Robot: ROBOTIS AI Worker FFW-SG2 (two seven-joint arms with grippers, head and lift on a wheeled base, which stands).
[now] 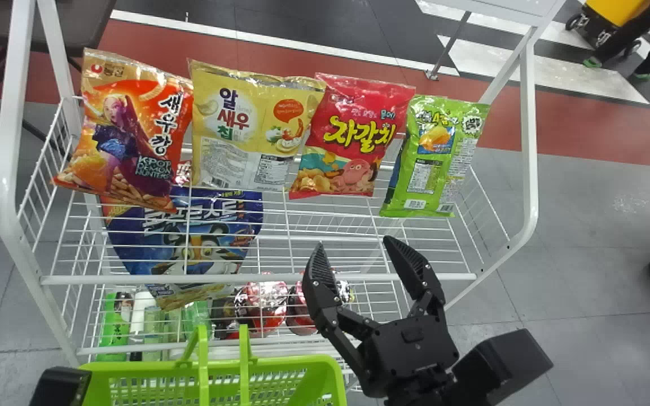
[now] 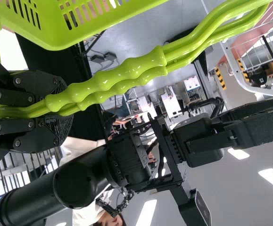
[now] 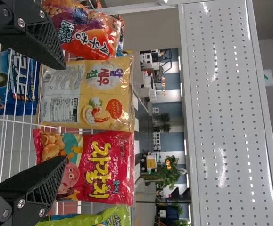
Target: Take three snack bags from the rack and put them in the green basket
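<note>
In the head view my right gripper (image 1: 354,245) stands open before the rack (image 1: 257,278), below the red bag (image 1: 353,135) and green bag (image 1: 435,155). Left of these, an orange bag (image 1: 124,135) and a yellow bag (image 1: 251,127) lean in the same top tier. In the right wrist view the open gripper (image 3: 64,113) has the yellow bag (image 3: 86,94) and part of the red bag (image 3: 91,167) beyond its gap. My left gripper (image 1: 61,386) is beside the green basket (image 1: 285,363); in the left wrist view that gripper (image 2: 56,110) is shut on the basket handles (image 2: 122,77).
A blue bag (image 1: 189,237) lies lower in the rack, above bottles (image 1: 115,321) and red packages (image 1: 266,304). White posts (image 1: 6,152) frame both sides. A perforated white panel (image 3: 226,113) rises above the bags.
</note>
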